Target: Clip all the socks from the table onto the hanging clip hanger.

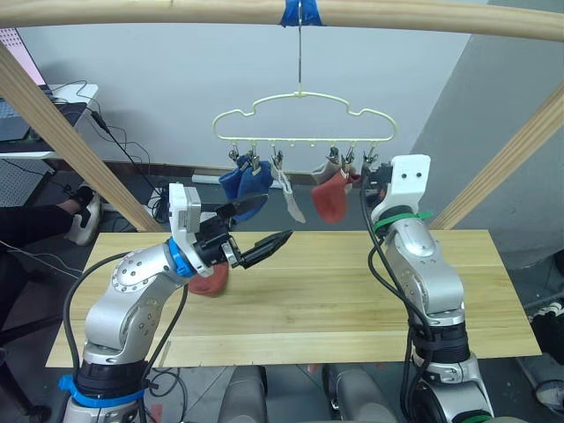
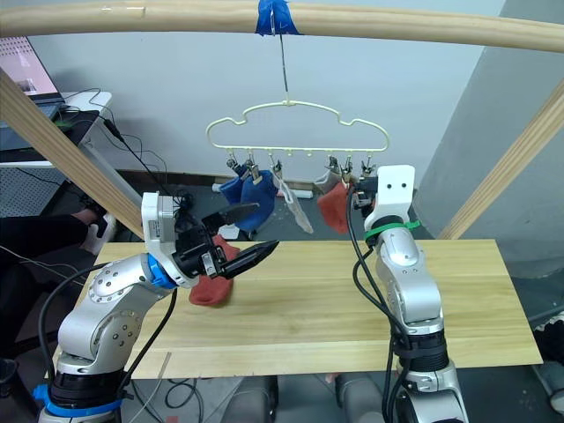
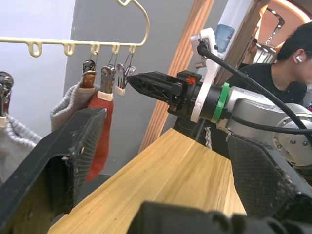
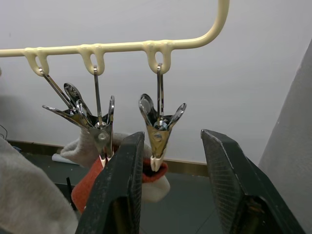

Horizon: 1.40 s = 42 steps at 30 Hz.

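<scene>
1. We see the table (image 1: 352,291) mostly bare; its right half and front edge lie open.
2. We see the clip hanger (image 1: 304,115) hanging from the wooden pole (image 1: 176,11) at 12 o'clock above the table.
3. We count five socks clipped on it: two blue socks (image 1: 247,182), a grey sock (image 1: 289,201), another grey one (image 3: 66,105) and a red sock (image 1: 330,201).
4. We see one rust-red sock (image 1: 211,280) on the table at 9 o'clock, beneath the left gripper (image 1: 256,231), whose fingers are spread and empty.
5. The right gripper (image 4: 170,185) is raised to the rightmost clip (image 4: 160,129), fingers parted on either side, grasping nothing.
</scene>
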{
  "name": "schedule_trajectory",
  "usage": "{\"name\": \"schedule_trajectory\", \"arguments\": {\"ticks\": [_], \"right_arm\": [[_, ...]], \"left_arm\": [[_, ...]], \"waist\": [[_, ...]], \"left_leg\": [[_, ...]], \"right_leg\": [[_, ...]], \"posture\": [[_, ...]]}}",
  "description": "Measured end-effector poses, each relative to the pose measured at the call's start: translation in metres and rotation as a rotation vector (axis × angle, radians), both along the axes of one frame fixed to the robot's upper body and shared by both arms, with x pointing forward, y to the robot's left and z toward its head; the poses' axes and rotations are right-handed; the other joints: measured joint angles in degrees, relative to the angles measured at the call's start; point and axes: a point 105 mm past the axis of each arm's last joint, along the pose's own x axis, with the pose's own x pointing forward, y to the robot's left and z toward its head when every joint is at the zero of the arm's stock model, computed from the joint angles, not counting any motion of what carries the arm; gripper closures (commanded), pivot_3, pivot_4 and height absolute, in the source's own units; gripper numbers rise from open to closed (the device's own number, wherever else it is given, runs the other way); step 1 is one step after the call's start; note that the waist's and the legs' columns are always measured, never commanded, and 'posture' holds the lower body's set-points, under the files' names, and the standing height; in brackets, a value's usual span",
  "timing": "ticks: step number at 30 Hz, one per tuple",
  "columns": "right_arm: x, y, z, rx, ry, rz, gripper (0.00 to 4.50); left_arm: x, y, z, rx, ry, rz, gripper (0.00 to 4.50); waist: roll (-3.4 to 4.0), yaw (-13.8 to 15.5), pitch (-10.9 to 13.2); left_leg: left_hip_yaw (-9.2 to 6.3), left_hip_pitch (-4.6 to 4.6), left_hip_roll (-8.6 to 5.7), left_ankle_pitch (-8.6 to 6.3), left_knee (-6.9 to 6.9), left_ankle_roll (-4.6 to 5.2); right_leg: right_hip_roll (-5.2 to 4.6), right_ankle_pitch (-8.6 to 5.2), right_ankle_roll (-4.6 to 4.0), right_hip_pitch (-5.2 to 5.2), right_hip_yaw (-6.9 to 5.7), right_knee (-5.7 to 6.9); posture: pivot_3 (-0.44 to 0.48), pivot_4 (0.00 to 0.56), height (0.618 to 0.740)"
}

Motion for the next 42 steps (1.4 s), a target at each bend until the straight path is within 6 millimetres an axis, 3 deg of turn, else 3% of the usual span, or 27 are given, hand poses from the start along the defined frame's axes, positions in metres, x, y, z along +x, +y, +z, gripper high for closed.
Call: {"name": "schedule_trajectory", "arguments": {"ticks": [7, 42], "right_arm": [[0.005, 0.007, 0.009, 0.011, -0.028, 0.014, 2.58], [0.014, 0.011, 0.013, 0.012, -0.033, 0.011, 2.58]], "left_arm": [[0.0, -0.001, 0.001, -0.003, -0.003, -0.008, 0.0], [0.001, 0.001, -0.003, -0.005, -0.001, -0.015, 0.0]], "waist": [[0.0, 0.07, 0.0], [0.0, 0.08, 0.0]], "left_leg": [[0.0, 0.0, 0.0, 0.0, 0.0, 0.0], [0.0, 0.01, 0.0, 0.0, 0.01, 0.0]], "right_leg": [[0.0, 0.0, 0.0, 0.0, -0.01, 0.0], [0.0, 0.0, -0.01, 0.0, -0.01, 0.04]], "posture": [[0.007, 0.192, 0.74], [0.017, 0.194, 0.74]]}}
